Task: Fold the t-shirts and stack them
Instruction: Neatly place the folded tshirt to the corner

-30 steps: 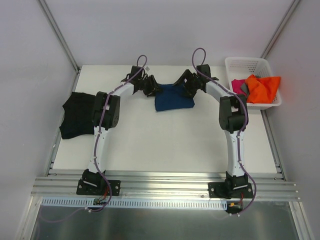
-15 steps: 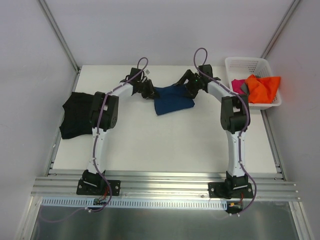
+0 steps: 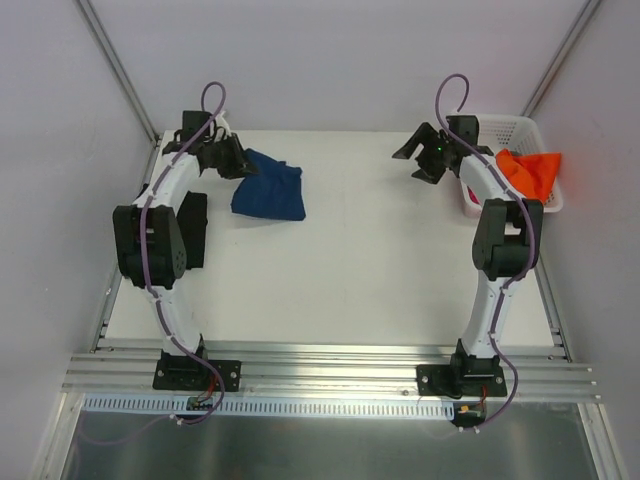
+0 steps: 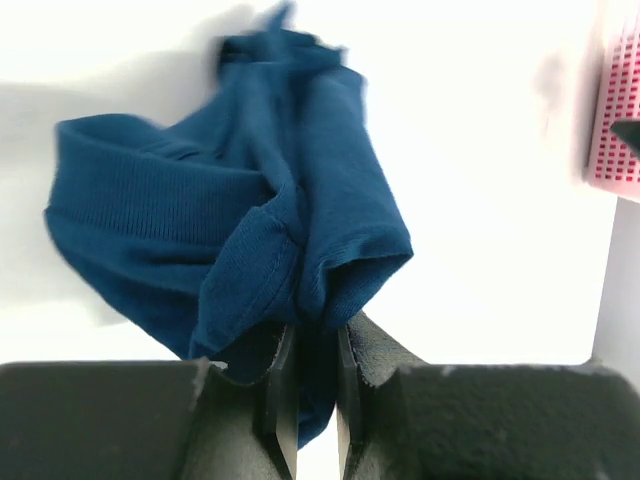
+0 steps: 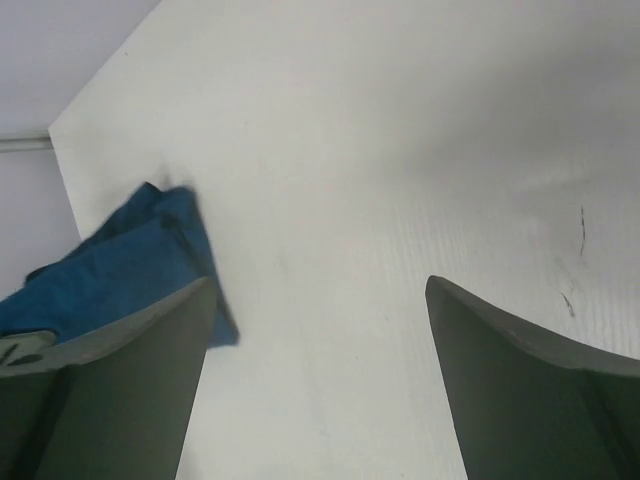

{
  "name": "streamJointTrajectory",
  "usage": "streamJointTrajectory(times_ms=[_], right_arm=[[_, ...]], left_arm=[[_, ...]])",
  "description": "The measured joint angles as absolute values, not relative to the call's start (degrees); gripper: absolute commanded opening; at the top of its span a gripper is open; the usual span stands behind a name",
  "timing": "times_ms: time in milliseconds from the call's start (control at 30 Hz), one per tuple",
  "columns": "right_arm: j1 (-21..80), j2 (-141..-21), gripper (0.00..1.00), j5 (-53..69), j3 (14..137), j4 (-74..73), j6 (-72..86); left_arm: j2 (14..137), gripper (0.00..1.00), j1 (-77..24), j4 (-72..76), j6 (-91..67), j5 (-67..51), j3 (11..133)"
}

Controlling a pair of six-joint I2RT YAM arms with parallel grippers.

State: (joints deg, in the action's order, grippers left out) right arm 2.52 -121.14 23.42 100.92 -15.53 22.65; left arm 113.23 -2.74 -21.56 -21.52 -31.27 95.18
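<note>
The folded navy blue t-shirt (image 3: pixel 270 189) hangs above the back left of the table. My left gripper (image 3: pixel 238 160) is shut on its near edge; the wrist view shows the cloth (image 4: pixel 250 220) pinched between the jaws (image 4: pixel 308 380). The black t-shirt (image 3: pixel 192 228) lies at the left edge, mostly hidden behind my left arm. My right gripper (image 3: pixel 418 160) is open and empty above the bare table at the back right (image 5: pixel 318 330); the navy shirt (image 5: pixel 110 270) shows far off in its view. The orange t-shirt (image 3: pixel 530 172) sits in the basket.
The white lattice basket (image 3: pixel 505 130) stands at the back right corner, next to my right arm; its pink-tinted wall (image 4: pixel 618 120) shows in the left wrist view. Walls close in the table (image 3: pixel 350 270) on the back and both sides.
My left gripper has carried the navy shirt from the back middle to the back left. My right gripper has swung right toward the basket.
</note>
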Motion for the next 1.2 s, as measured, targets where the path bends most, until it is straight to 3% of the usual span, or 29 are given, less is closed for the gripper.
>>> streamJointTrajectory(times_ms=[400, 1200], right_arm=[[4.43, -116.62, 0.90, 22.24, 92.58, -17.45, 18.02], [4.71, -113.60, 0.90, 21.80, 91.00, -17.30, 17.10]], left_arm=[[103.72, 0.00, 7.44, -29.69, -16.34, -32.14, 86.17], [93.84, 0.00, 20.36, -39.24, -12.43, -32.10, 85.95]])
